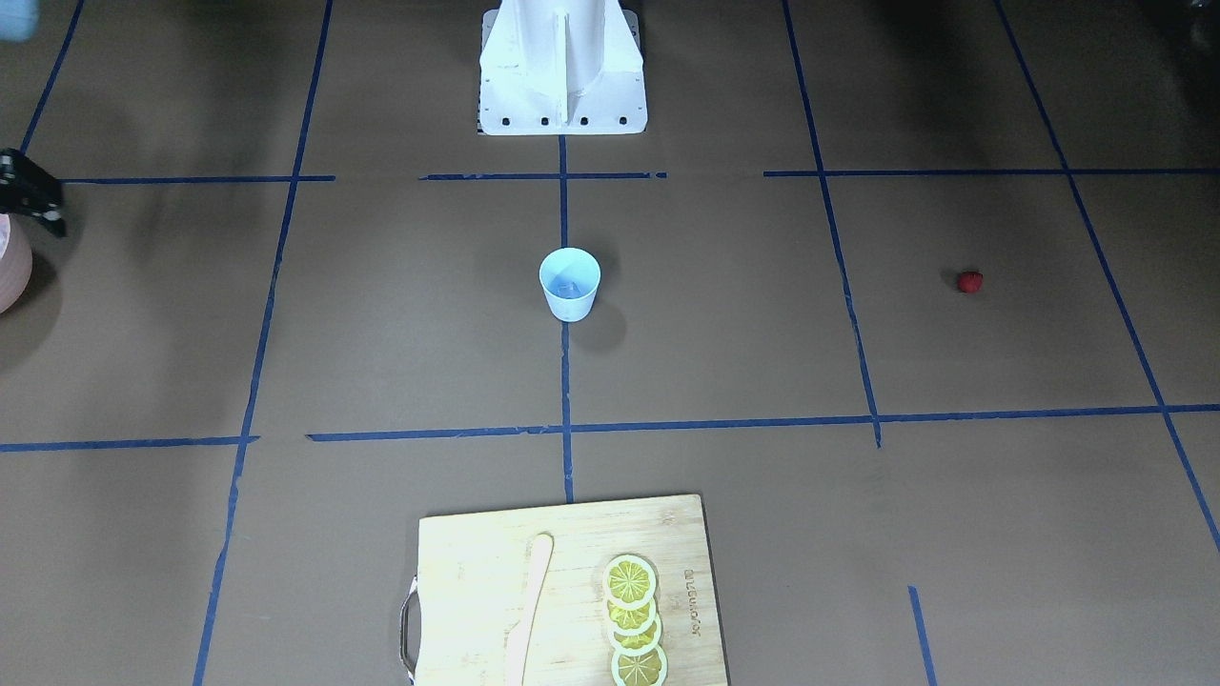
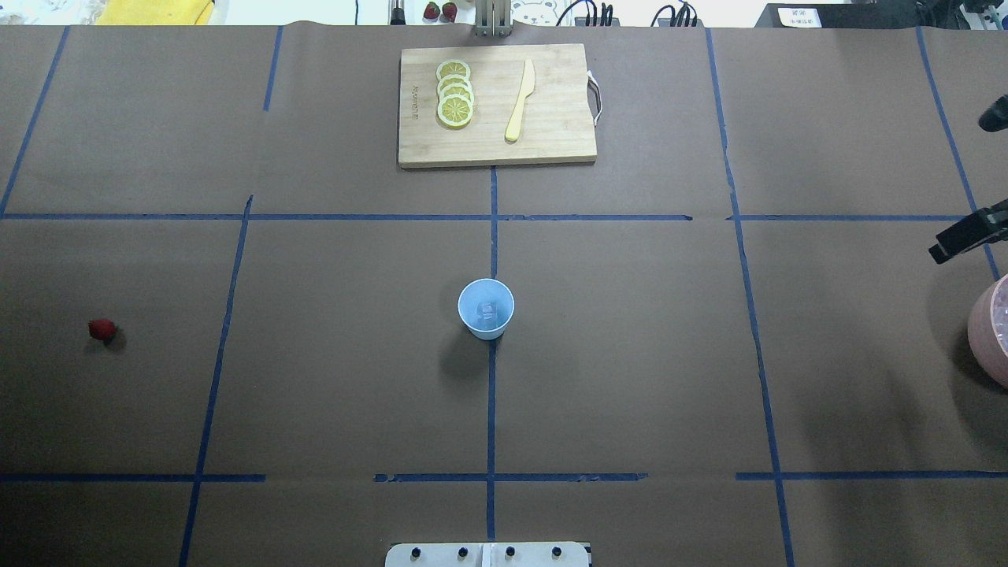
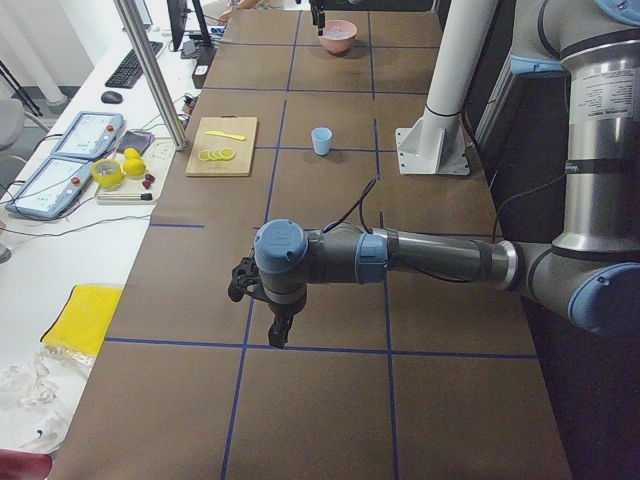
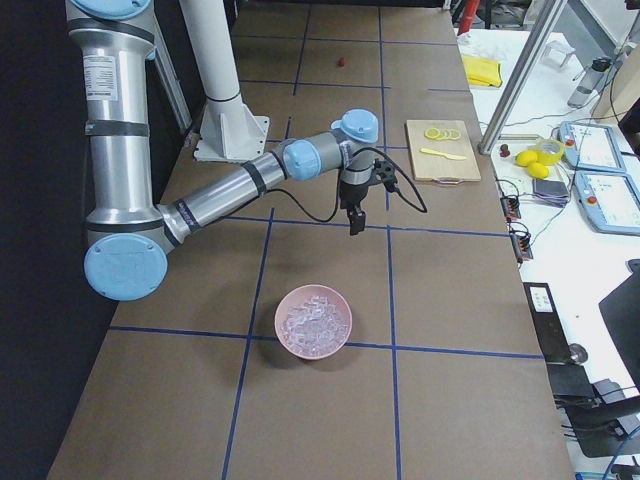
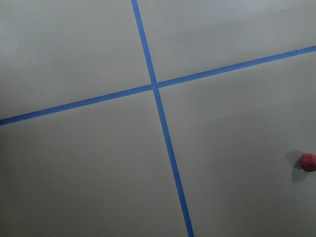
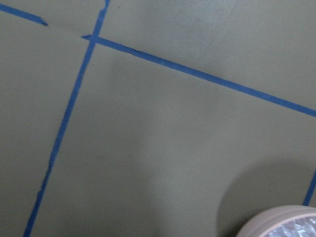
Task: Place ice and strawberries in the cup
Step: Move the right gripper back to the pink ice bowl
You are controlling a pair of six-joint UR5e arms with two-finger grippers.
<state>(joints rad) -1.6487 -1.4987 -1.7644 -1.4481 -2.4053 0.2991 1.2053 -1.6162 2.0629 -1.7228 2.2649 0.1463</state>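
Note:
The light blue cup (image 1: 570, 284) stands upright at the table's middle, also in the overhead view (image 2: 486, 309). A pale ice cube (image 2: 487, 312) lies inside it. The red strawberry (image 2: 102, 329) lies alone on the table on my left side, also in the left wrist view (image 5: 308, 162). My left gripper (image 3: 280, 335) hangs over the table near the strawberry's area; I cannot tell if it is open. My right gripper (image 4: 355, 226) hangs above the table beside the pink bowl; only its edge shows in the overhead view (image 2: 957, 244), and its state is unclear.
A pink bowl (image 4: 313, 320) holding several ice cubes sits at my far right (image 2: 994, 331). A wooden cutting board (image 2: 496, 106) with lemon slices (image 2: 455, 102) and a pale knife (image 2: 520, 101) lies at the table's far edge. Blue tape lines cross the brown table.

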